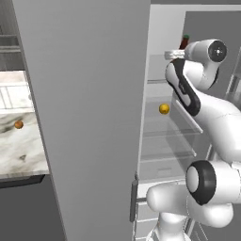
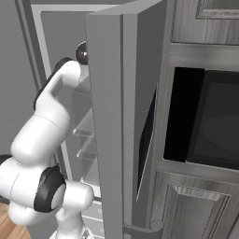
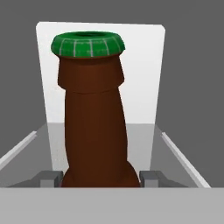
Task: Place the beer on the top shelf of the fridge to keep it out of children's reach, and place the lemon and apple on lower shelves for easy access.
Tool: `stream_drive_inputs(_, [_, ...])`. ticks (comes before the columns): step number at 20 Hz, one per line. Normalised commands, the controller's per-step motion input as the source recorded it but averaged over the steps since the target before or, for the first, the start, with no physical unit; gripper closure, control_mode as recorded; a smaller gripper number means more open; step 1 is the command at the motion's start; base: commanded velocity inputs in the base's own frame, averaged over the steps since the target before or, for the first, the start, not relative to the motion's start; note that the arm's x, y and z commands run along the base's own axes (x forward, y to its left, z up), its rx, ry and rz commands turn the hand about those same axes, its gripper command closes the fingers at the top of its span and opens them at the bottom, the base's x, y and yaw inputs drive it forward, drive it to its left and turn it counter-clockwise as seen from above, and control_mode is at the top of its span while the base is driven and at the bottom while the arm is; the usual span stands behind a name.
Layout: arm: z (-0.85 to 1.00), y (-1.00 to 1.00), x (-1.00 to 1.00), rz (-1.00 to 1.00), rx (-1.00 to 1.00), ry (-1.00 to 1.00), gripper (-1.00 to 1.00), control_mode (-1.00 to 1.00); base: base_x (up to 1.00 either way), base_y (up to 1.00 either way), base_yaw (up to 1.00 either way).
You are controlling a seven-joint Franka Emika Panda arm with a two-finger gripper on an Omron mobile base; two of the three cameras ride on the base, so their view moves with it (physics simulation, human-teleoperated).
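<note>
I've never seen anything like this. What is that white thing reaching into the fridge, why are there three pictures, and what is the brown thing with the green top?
The white thing is a robot arm on a base that can drive. Two cameras ride on that base, one behind the arm to its left, one to its right. The third sits on the hand and looks along the gripper.

The arm reaches high into the open fridge. The brown thing is the beer, a bottle with a green cap; the two dark fingers close against its sides, so it is held.

A lemon already lies on a lower shelf. An apple waits on the marble counter outside.
</note>
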Motion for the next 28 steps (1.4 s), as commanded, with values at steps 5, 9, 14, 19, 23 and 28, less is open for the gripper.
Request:
stream_drive_inputs(5, [-0.08, -0.09, 0.59, 0.00, 0.00, 0.01, 1.00, -1.00, 0.00, 0.00, 0.00])
stream_drive_inputs(9, [-0.10, -0.18, 0.62, 0.00, 0.03, 0.00, 1.00, -1.00, 0.00, 0.00, 0.00])
stream_drive_inputs(14, [-0.12, -0.16, 0.62, 0.00, 0.02, 0.00, 1.00, -1.00, 0.00, 0.00, 0.00])
stream_drive_inputs(19, [-0.14, -0.01, 0.51, 0.00, 0.00, 0.00, -1.00, -1.00, 0.00, 0.00, 0.00])
stream_drive_inputs(23, [-0.07, 0.00, 0.38, 0.00, 0.00, 0.00, -1.00, -1.00, 0.00, 0.00, 0.00])
stream_drive_inputs(28, [0.00, 0.00, 0.12, 0.00, 0.00, 0.00, -1.00, -1.00, 0.00, 0.00, 0.00])
